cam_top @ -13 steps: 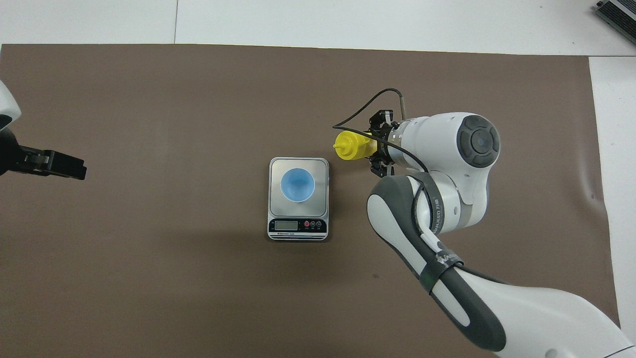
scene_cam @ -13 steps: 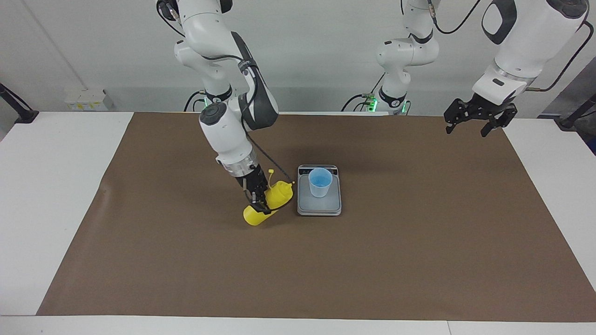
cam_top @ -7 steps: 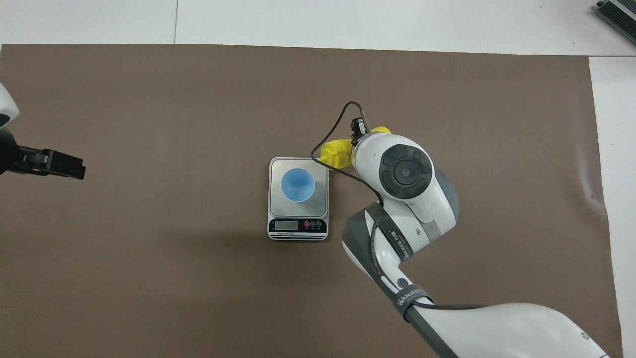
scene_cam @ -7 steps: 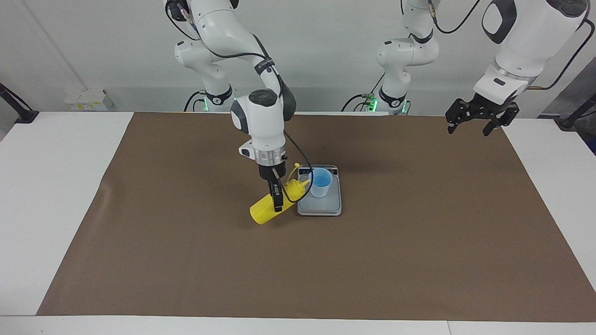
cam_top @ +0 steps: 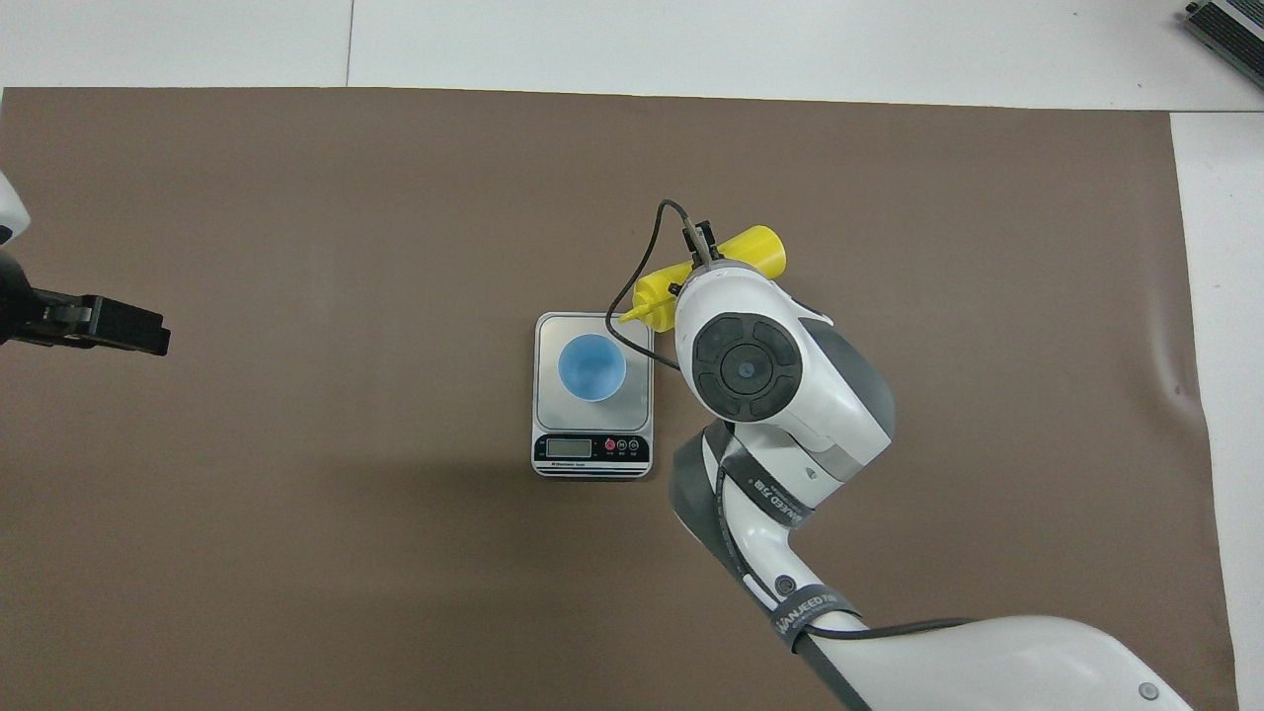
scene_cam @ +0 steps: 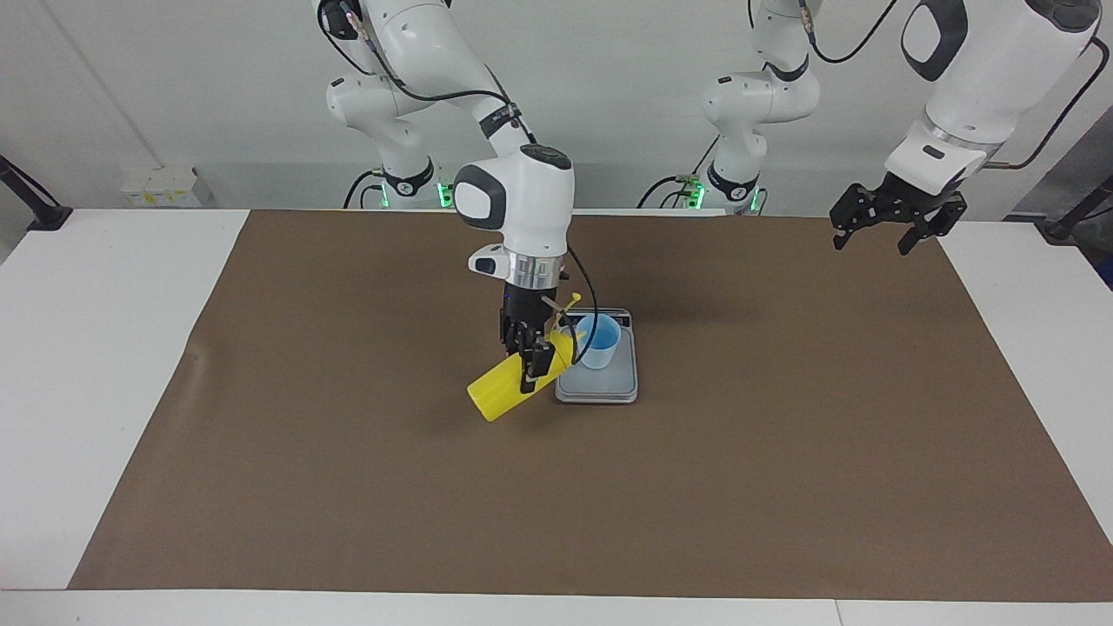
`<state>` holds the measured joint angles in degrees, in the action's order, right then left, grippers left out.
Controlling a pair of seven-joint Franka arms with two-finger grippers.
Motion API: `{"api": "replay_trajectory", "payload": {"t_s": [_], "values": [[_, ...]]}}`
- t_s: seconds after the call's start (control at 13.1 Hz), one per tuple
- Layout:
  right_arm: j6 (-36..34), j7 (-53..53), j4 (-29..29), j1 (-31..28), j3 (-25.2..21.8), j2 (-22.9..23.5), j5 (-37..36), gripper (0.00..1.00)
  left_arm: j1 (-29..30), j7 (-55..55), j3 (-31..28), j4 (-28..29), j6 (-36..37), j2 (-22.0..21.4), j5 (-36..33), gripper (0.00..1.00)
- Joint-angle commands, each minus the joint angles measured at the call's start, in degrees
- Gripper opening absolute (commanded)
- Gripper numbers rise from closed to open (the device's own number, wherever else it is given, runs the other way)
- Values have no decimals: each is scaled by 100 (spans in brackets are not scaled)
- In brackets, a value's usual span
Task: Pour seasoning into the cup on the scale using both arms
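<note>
Since a second ago my right arm has swung its wrist upright over the bottle and carried it toward the scale, raising the nozzle end until it points at the cup. My right gripper (scene_cam: 529, 365) is clenched around the middle of the yellow squeeze bottle (scene_cam: 503, 393), which hangs tilted above the brown mat (scene_cam: 783, 487), base low and away from the scale, nozzle (cam_top: 632, 315) high and just beside the rim of the light-blue cup (scene_cam: 598, 341). In the overhead view the nozzle tip lies over the edge of the scale's plate and has not reached the cup's mouth. The bottle's cap strap (scene_cam: 569, 300) sticks up free beside my wrist. The cup stands upright on the grey plate of the kitchen scale (scene_cam: 609, 387), near the plate's middle; the display end faces the robots. My left gripper (scene_cam: 896, 216) waits with its jaws spread, empty, high over the left arm's end of the table, well apart from everything.

Risks from here, as I judge them:
- With the nozzle short of the cup's mouth, squeezing would put seasoning on the plate instead.
- Moving in too low could knock the light cup over or off the plate.
- The loose strap or my cable (cam_top: 637, 259) may catch the cup's rim.
- A one-handed mid-body grip may let the bottle rotate as it tips.
</note>
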<state>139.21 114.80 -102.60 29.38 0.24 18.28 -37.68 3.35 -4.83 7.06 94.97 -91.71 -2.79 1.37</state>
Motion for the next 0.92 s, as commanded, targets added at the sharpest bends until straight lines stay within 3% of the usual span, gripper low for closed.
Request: {"api": "replay_trajectory", "payload": {"t_s": [0.0, 0.84], "values": [[-104, 147, 117, 68, -7, -18, -800, 0, 77, 26, -3, 145, -22, -134, 65, 100], [-52, 349, -129, 464, 20, -106, -3226, 0, 78, 26, -3, 145, -22, -134, 65, 100]]}}
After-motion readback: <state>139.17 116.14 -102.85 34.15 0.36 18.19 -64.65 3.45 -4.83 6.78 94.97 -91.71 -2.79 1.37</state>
